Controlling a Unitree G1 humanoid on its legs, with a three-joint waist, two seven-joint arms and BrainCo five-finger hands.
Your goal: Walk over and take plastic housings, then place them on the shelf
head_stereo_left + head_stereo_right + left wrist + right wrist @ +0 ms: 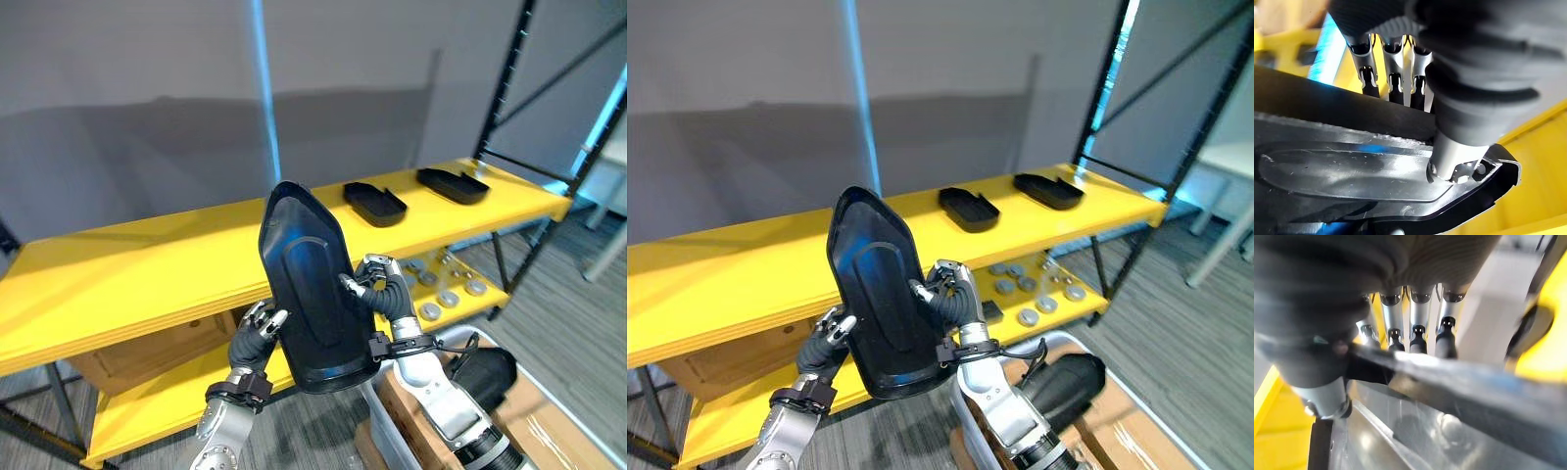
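Left hand [257, 331] and right hand [380, 287], both raised, pinch opposite edges of the glossy black plastic housing [312, 284] between thumb and curled fingers.

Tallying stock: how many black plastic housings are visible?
4: held housing between left hand and right hand; mid-shelf housing and right-end housing lying on yellow shelf; one in the grey bin. More may be hidden.

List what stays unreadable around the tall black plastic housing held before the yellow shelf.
- Eye views: the black plastic housing, pinched by left hand and right hand, hides the yellow shelf stretch behind it.
- Small grey discs on the lower level: too small to identify.
- Right wrist view: everything past the fingers is blurred.
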